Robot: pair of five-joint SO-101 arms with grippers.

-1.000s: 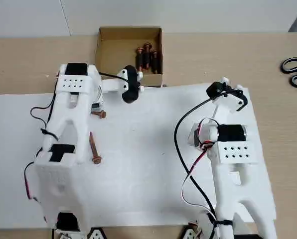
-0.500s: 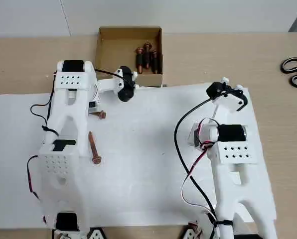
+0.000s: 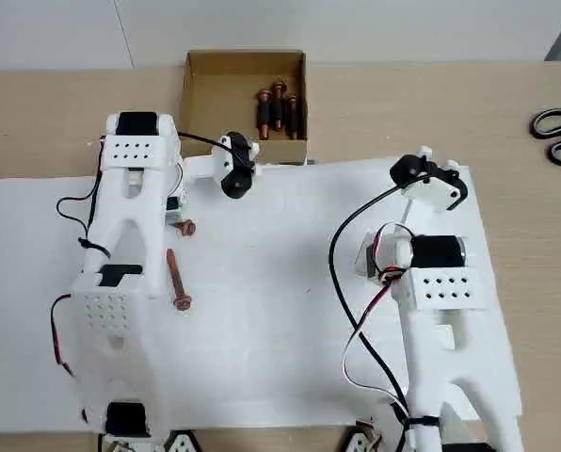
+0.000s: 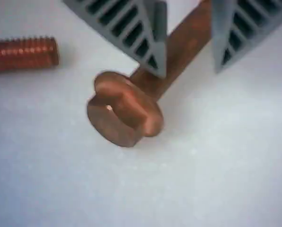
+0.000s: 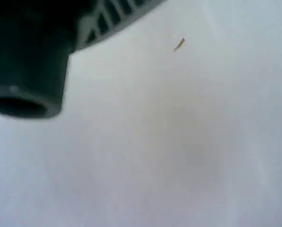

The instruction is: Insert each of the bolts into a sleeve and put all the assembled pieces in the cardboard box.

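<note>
My left gripper [image 4: 188, 52] is down at the white foam sheet [image 3: 262, 311] with its grey fingers [image 4: 136, 33] closed on the smooth shaft of a copper bolt [image 4: 127, 109]. The bolt's flanged head [image 3: 184, 227] pokes out beside the left arm. A second bolt [image 3: 175, 280] lies loose nearby, and its threaded end [image 4: 22, 53] is close to the held one. My right gripper [image 3: 434, 188] hangs over the sheet's right half. A dark sleeve [image 5: 25, 71], open end outward, juts from under its ribbed finger [image 5: 117, 14]. The cardboard box [image 3: 205, 89] holds several assembled pieces [image 3: 279, 108].
Scissors [image 3: 558, 132] lie on the wooden table at the far right, off the sheet. The left arm's body [image 3: 130, 226] covers the sheet's left side. Black cables [image 3: 342, 282] loop beside the right arm.
The left arm's wrist has drawn back to the left, away from the box. The held bolt's head has shifted slightly toward the near side. The right arm has kept still.
</note>
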